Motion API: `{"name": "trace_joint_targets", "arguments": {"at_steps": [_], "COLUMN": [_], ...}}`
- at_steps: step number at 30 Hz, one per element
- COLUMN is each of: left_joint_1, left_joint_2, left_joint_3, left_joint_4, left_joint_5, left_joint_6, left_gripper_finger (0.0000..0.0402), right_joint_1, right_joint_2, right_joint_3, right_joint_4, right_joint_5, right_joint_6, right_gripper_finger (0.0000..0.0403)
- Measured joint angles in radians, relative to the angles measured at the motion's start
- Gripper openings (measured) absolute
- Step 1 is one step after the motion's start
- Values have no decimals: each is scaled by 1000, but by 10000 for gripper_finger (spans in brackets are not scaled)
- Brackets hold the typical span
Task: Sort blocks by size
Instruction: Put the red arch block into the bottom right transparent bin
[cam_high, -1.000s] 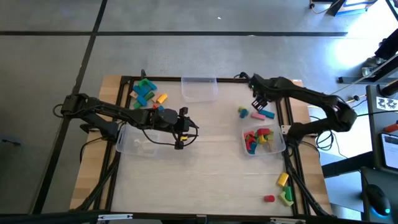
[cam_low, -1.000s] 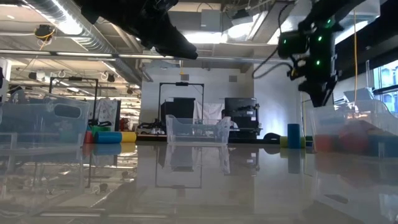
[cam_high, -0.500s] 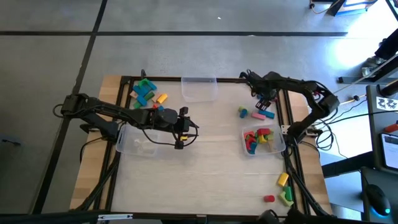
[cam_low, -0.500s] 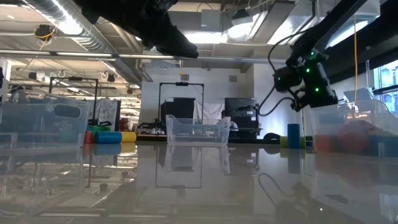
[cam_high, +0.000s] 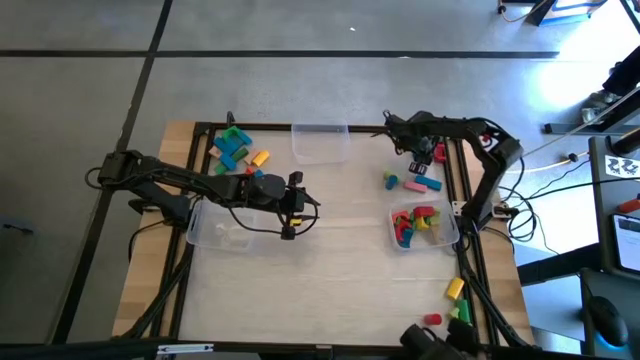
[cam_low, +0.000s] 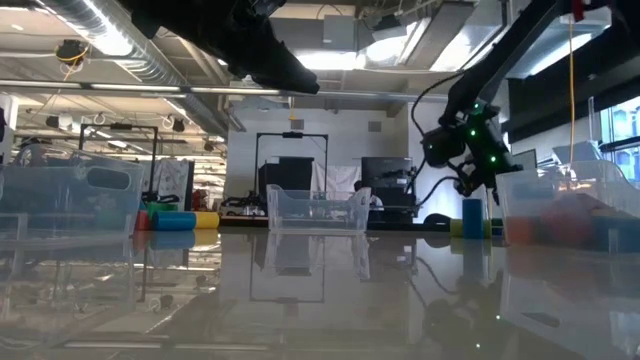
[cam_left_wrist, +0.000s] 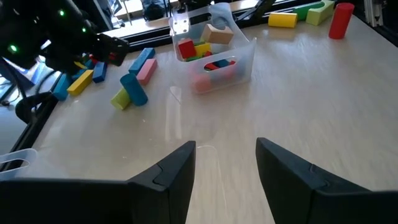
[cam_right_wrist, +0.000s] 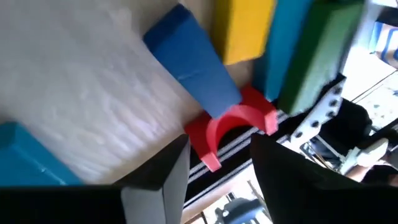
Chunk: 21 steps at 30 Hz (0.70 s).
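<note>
The right claw (cam_high: 428, 152) has swung back to the desk's (cam_high: 340, 270) far right edge and narrowed around a red arch block (cam_right_wrist: 233, 127), not yet clenched; the left claw (cam_left_wrist: 224, 168) hangs released mid-desk. Loose blocks (cam_high: 408, 181) lie beside the bin (cam_high: 395, 238), so another pick seems underway.

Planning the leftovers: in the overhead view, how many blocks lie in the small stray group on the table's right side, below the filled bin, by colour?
Yellow block: 1
Red block: 1
Green blocks: 2
Total: 4
</note>
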Motion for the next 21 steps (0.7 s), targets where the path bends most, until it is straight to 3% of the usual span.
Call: {"name": "trace_joint_targets", "arguments": {"at_steps": [8,21], "left_joint_1": [0,0], "left_joint_2": [0,0], "left_joint_3": [0,0], "left_joint_4": [-5,-7], "left_joint_5": [0,0], "left_joint_6": [-2,-5], "left_gripper_finger": [164,164], "right_joint_1": [-50,-57], "right_joint_2": [105,172], "right_joint_3": [19,22], "right_joint_4": [-65,-47], "right_joint_5": [26,40], "right_joint_6": [-17,-75], "right_gripper_finger": [170,170]}}
